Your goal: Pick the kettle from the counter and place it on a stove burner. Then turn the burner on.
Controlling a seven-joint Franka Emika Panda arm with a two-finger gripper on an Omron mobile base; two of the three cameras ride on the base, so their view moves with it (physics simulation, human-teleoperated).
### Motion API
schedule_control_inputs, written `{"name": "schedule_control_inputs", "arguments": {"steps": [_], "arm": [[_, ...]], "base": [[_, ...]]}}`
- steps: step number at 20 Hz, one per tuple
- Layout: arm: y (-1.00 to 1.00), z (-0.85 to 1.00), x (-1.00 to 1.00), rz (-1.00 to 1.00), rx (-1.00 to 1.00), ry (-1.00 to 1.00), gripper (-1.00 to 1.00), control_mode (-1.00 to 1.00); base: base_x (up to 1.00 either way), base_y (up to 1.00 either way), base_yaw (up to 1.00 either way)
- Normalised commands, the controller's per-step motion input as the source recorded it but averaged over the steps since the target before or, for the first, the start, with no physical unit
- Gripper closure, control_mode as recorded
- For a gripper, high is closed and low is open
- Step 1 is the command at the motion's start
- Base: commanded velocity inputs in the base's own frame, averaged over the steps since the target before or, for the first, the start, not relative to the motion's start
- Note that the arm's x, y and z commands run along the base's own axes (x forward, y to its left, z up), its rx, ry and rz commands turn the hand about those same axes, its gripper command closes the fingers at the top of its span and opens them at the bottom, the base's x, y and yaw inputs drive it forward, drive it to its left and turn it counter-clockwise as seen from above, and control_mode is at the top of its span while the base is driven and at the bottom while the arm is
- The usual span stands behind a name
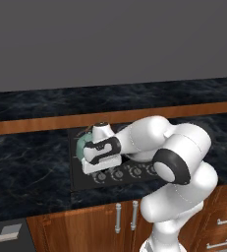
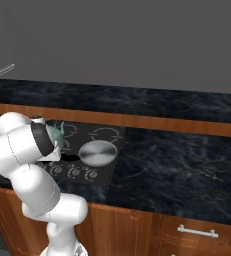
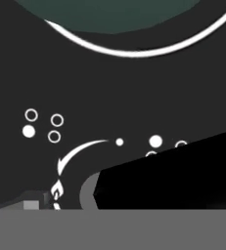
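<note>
From the left base view, I am looking at the white arm folding down over the black glass cooktop set into the long black marbled stone counter. The gripper is sitting low over the row of round knob markings along the cooktop's front edge, its hand blocking my sight of the fingertips. The small squat mint-green kettle is peeking out at about ten o'clock from the hand, standing on the cooktop, apart from the fingers.

From the right base view, I am seeing the kettle on the back left part of the cooktop, its short spout pointing toward one o'clock, partly hidden behind the arm's dark elbow joint. A flat round silver pan is lying at about four o'clock from the kettle, near it but not touching. The counter is running on to the right.

In the hand view, I am looking close down on the cooktop glass. The kettle's green underside is showing at twelve o'clock, ringed by the white curved line of the stove burner. Small white circles and a flame symbol are printed lower left. The jaws are standing spread wide, holding nothing.
</note>
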Motion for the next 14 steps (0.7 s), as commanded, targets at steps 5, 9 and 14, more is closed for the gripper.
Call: {"name": "schedule_control_inputs", "arguments": {"steps": [5, 9, 14], "arm": [[0.03, -0.25, 0.0, 0.0, 0.0, -0.05, -1.0, -1.0], [0.0, -0.13, 0.0, 0.0, 0.0, 0.0, -1.0, -1.0], [0.0, 0.0, 0.0, 0.0, 0.0, 0.0, -1.0, -1.0]], "base": [[0.0, 0.0, 0.0], [0.0, 0.0, 0.0], [0.0, 0.0, 0.0]]}}
